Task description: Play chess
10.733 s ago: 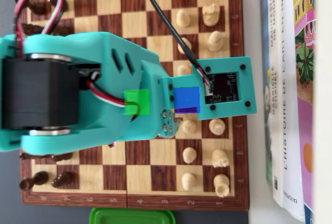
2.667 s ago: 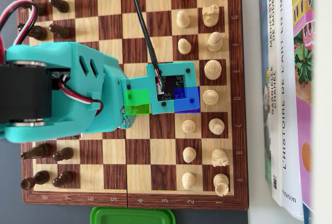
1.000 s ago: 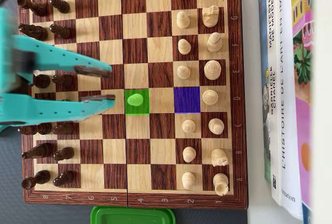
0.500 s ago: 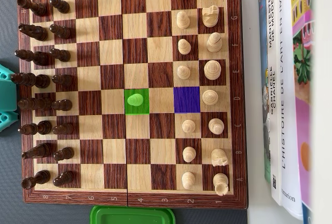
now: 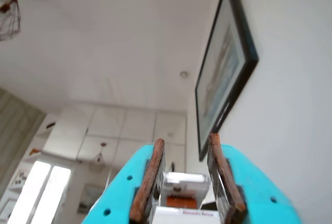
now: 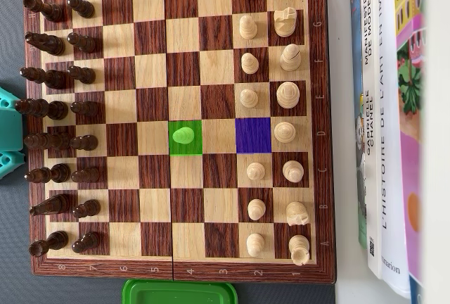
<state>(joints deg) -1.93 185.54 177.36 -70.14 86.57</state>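
Observation:
In the overhead view a wooden chessboard (image 6: pixel 320 177) carries dark pieces (image 6: pixel 56 110) along its left side and light pieces (image 6: pixel 287 93) along its right. One pawn (image 6: pixel 183 136) stands on a square tinted green. Two squares to its right is a bare square tinted purple (image 6: pixel 253 135). Teal parts of my arm (image 6: pixel 8 131) show at the left edge, beside the dark pieces. In the wrist view my teal gripper (image 5: pixel 187 140) with rust-brown pads (image 5: pixel 148 182) points up at the ceiling. Its jaws stand apart with nothing between them.
Books (image 6: pixel 387 128) lie along the board's right side. A green plastic lid (image 6: pixel 179 293) sits at the board's lower edge. In the wrist view a framed picture (image 5: pixel 223 68) hangs on the wall and a wire lamp (image 5: pixel 10 19) hangs from the ceiling.

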